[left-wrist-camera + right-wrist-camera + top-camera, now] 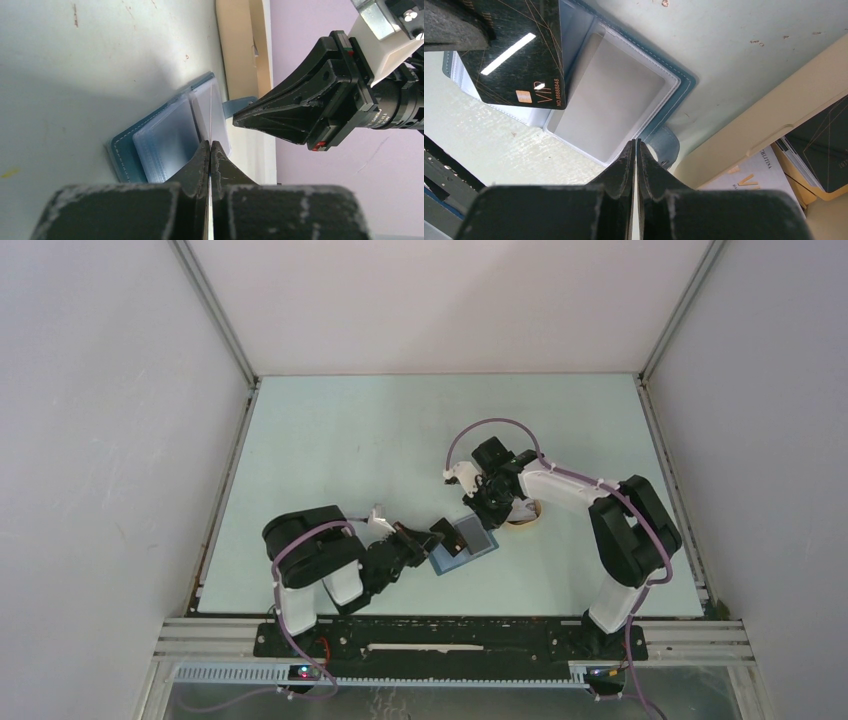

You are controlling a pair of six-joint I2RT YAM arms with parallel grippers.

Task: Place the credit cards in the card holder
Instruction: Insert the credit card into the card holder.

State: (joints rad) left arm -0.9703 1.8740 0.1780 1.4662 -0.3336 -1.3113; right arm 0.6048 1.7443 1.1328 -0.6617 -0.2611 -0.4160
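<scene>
Currently the teal stitched card holder (624,95) lies open on the matte table (734,30), glossy clear pockets upward; the left gripper (210,145), reaching low, pinches a thin black VIP card (514,55) over it; the right gripper (634,145), jaws together, points down at the holder's edge beside the snap tab (664,147).

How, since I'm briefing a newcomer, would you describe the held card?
On the table lies the teal card holder. Over it the left gripper pinches a credit card: black with gold lines and "VIP", unlike the plain grey card pocketed below.
</scene>
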